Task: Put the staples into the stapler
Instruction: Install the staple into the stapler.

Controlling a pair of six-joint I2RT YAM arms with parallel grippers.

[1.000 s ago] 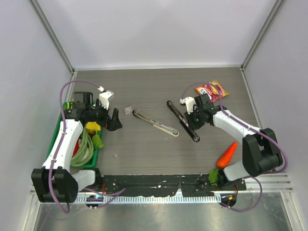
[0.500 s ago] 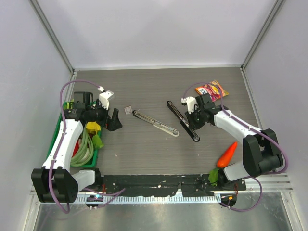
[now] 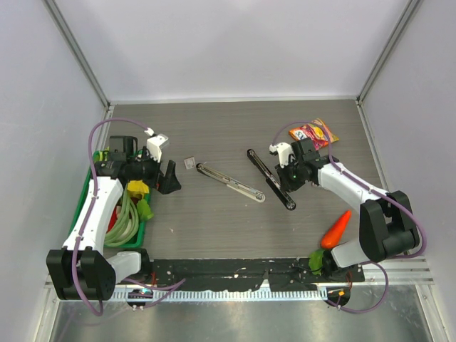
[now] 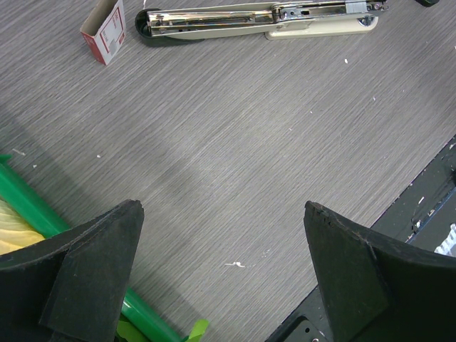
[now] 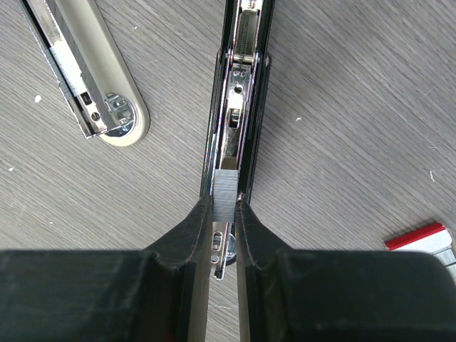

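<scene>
A black stapler (image 3: pixel 269 178) lies opened flat at mid-table, its metal channel (image 5: pixel 239 107) facing up. My right gripper (image 5: pixel 225 205) is shut on a grey strip of staples (image 5: pixel 225 191), held right over the channel's near end. The small white staples box with a red label (image 4: pixel 105 28) lies open-ended next to the tip of a beige stapler (image 4: pixel 256 21), left of centre in the top view (image 3: pixel 189 162). My left gripper (image 4: pixel 222 208) hovers open over bare table beside the basket, holding nothing.
The beige stapler (image 3: pixel 229 183) lies opened flat just left of the black one. An orange-red snack packet (image 3: pixel 313 133) lies behind the right arm and a carrot (image 3: pixel 336 229) near its base. A green basket (image 3: pixel 80 214) with a hose and toys sits at the left edge.
The right gripper is still over the black stapler with the strip in it. The left arm has not moved.
</scene>
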